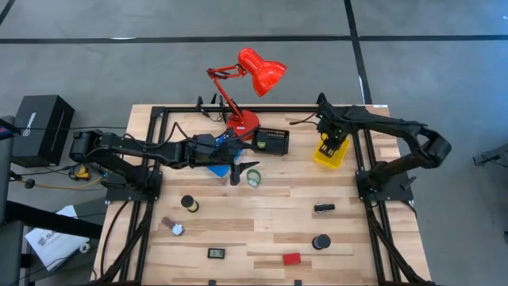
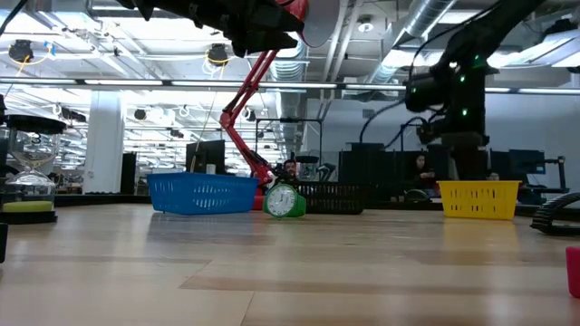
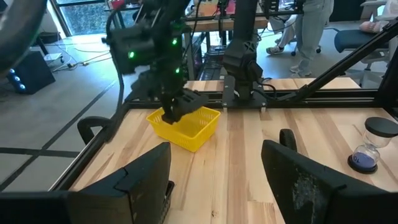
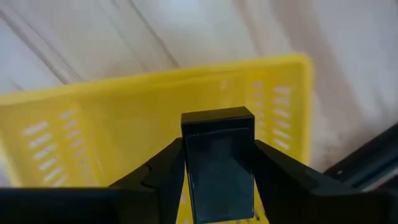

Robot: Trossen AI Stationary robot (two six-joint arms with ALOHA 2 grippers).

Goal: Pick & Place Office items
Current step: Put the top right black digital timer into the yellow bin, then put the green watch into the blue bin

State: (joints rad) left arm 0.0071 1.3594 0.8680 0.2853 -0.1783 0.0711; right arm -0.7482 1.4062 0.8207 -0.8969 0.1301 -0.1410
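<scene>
Yellow plastic fills most of what we see past the right gripper (image 4: 217, 163): it hangs directly over the yellow bin (image 1: 329, 154) at the table's far right, and between its two dark fingers sits a small black rectangular block (image 4: 219, 163), both fingers still part open around it, so we read it as not yet gripped. The left gripper (image 1: 235, 171) reaches toward the table's middle, just beside the green alarm clock (image 1: 253, 178) and over the edge of the blue bin (image 1: 216, 168); its jaws stand wide apart and hold nothing. The rest of the office items lie scattered on the wooden table (image 1: 270, 214), well apart from both grippers: a black-capped sand timer with yellow sand (image 1: 189, 203), a small sand timer (image 1: 174, 227), a tiny black gadget (image 1: 217, 253), a red block (image 1: 291, 258), another black-capped sand timer and a black clip (image 1: 323, 208). The black bin (image 1: 273, 141) sits beside the base of the red desk lamp (image 1: 255, 75).
</scene>
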